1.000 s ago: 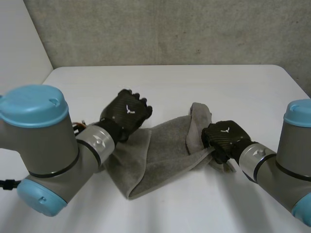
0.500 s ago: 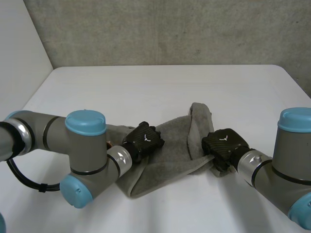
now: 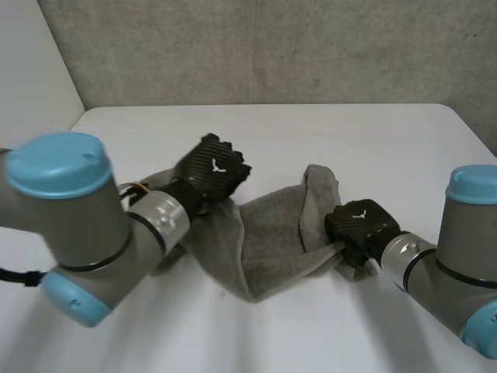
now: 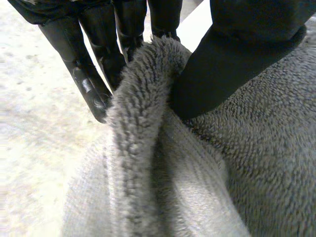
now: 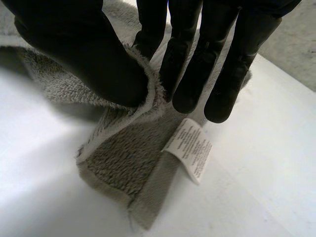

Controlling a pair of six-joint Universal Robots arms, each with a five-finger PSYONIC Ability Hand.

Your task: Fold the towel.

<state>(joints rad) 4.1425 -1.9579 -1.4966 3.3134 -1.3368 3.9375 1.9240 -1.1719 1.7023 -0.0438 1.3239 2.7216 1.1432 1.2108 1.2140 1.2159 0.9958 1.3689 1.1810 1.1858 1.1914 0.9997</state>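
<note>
A grey towel (image 3: 268, 241) hangs bunched between my two hands above the white table (image 3: 326, 140). My left hand (image 3: 211, 172) holds its left edge raised; in the left wrist view the thumb (image 4: 237, 54) pinches a fold of towel (image 4: 143, 113) against the fingers (image 4: 94, 74). My right hand (image 3: 359, 225) grips the right edge low by the table. In the right wrist view its thumb (image 5: 84, 54) and fingers (image 5: 197, 64) pinch the towel's hem (image 5: 148, 98), and a white label (image 5: 190, 148) hangs from the corner below.
A grey wall (image 3: 264, 47) runs along the table's far edge. Bare tabletop lies beyond the towel and in front of it.
My left hand dipped to the towel's left edge, closed on it, and has lifted it up and back. The towel's lower fold shifted right. The right hand stayed put.
</note>
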